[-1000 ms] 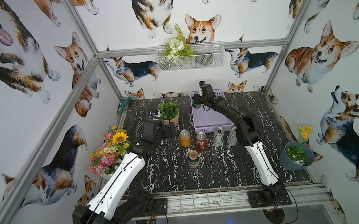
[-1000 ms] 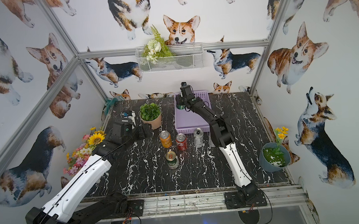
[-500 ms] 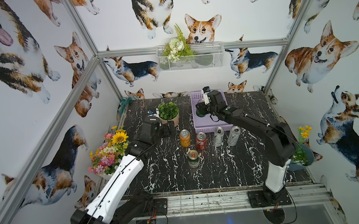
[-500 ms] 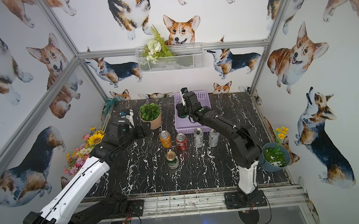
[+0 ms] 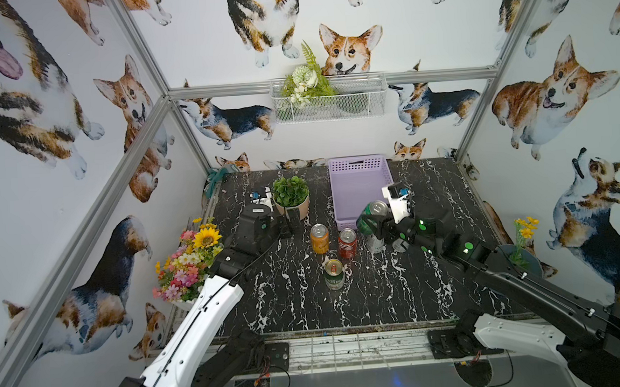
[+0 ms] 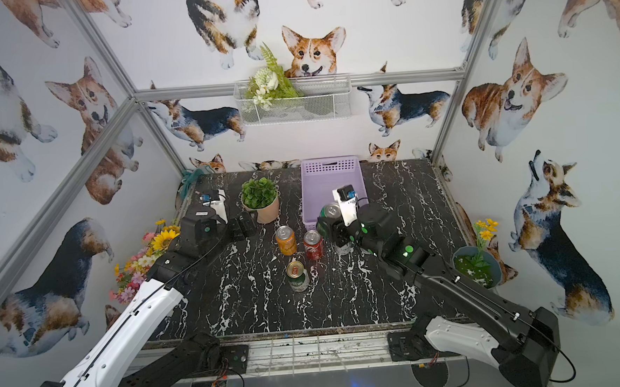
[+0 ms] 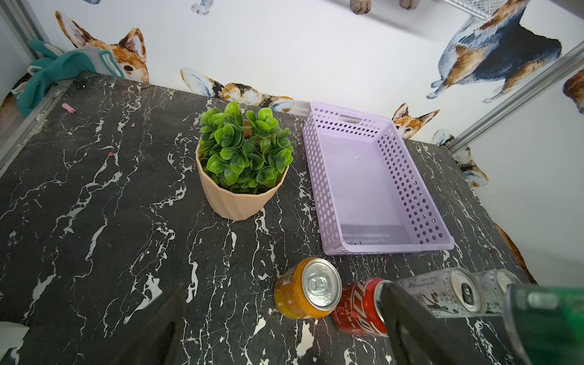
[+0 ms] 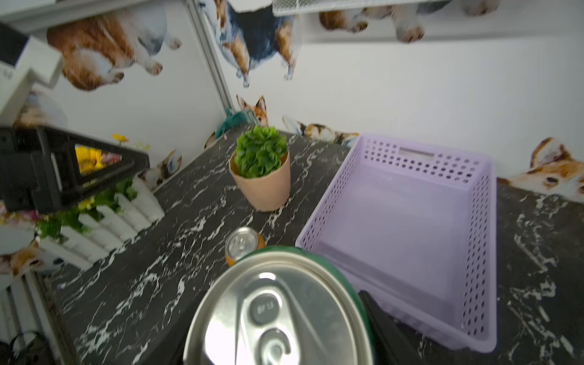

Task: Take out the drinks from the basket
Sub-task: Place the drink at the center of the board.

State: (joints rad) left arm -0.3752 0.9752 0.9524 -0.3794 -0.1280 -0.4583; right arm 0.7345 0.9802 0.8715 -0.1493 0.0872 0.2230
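Marble counter (image 5: 397,291) carries the near green can (image 5: 334,273), upright and alone. At its 11 o'clock stands the orange can (image 5: 319,238) and at 1 o'clock the red can (image 5: 347,242), with two silver cans (image 7: 439,292) at 2 o'clock. Above those, my right fingers (image 8: 384,325) clamp the held green can (image 5: 372,216). My left fingers (image 5: 292,222) gape wide at 10 o'clock. Farthest, at 12 o'clock, sits the lavender basket (image 5: 359,190).

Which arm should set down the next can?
The right arm: its jaws hold a green can above the table, near the empty basket. The left arm has open, empty jaws.
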